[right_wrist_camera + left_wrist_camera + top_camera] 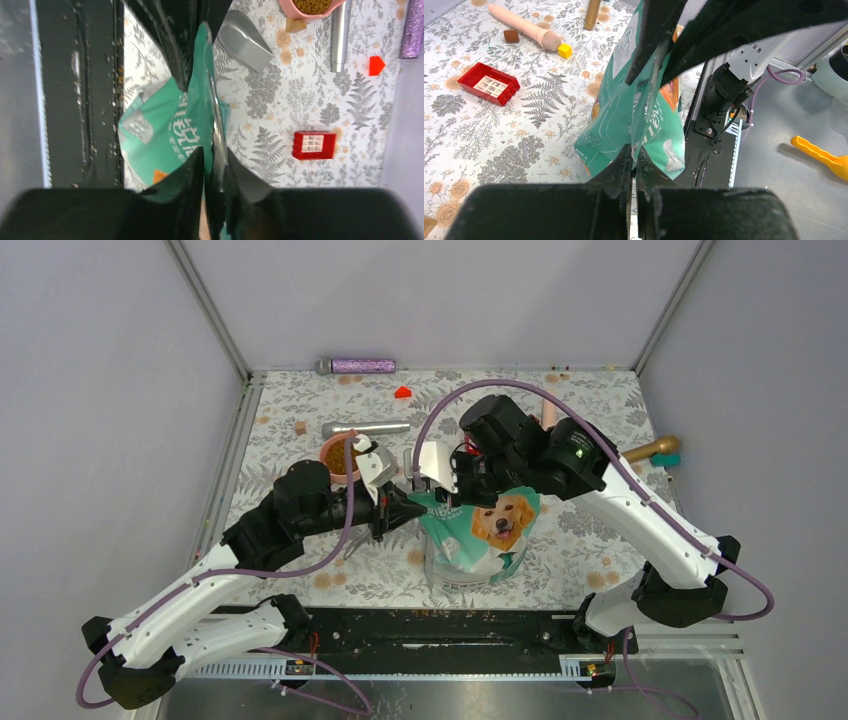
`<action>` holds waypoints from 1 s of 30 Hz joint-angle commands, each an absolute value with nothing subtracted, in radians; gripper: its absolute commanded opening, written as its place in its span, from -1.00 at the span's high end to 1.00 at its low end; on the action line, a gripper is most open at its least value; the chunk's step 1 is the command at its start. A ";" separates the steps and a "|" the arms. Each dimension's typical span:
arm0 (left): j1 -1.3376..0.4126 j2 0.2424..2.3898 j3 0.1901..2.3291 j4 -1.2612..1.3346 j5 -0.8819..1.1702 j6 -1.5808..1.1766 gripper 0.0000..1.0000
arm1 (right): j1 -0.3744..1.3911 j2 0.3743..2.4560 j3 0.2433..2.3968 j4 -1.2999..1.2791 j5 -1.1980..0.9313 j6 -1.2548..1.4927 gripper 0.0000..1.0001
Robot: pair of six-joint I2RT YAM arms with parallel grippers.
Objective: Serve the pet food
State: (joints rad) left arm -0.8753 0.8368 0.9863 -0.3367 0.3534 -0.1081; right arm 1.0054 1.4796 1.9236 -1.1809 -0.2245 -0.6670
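Top view shows left claw (402, 504) and right claw (448, 488) each pinching the bag (480, 540) mouth; the film looks soft and slippery, kibble (336, 453) probably pours loosely.

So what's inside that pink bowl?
Small brown pet food pellets are heaped inside the pink bowl. They cover its bottom, so how deep they go cannot be seen. The right wrist view also cuts off part of the bowl at the picture's edge.
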 commanded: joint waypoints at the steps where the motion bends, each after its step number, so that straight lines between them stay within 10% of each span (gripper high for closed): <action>1: -0.872 0.790 1.017 -0.224 0.351 -0.099 1.00 | 0.995 1.462 1.974 -1.312 -0.117 -0.766 0.67; 3: -0.871 0.788 1.017 -0.225 0.353 -0.096 1.00 | 0.994 1.459 1.986 -1.330 -0.137 -0.789 1.00; 8: -0.872 0.789 1.018 -0.234 0.362 -0.087 1.00 | 0.990 1.465 2.062 -1.372 -0.145 -0.815 1.00; 15: -0.872 0.779 1.016 -0.234 0.366 -0.084 1.00 | 0.945 1.493 2.114 -1.405 -0.114 -0.838 0.55; 19: -0.872 0.778 1.014 -0.234 0.367 -0.081 1.00 | 0.923 1.498 2.112 -1.437 -0.143 -0.879 0.98; 25: -0.872 0.777 1.015 -0.235 0.371 -0.076 1.00 | 0.897 1.502 2.141 -1.490 -0.186 -0.912 1.00; 30: -0.872 0.775 1.015 -0.234 0.375 -0.073 1.00 | 0.889 1.491 2.121 -1.509 -0.136 -0.942 0.54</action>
State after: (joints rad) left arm -0.8768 0.8303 0.9863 -0.3340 0.3660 -0.0860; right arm 0.9207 1.5101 2.0991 -1.4319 -0.2234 -0.8913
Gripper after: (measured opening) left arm 0.013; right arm 0.205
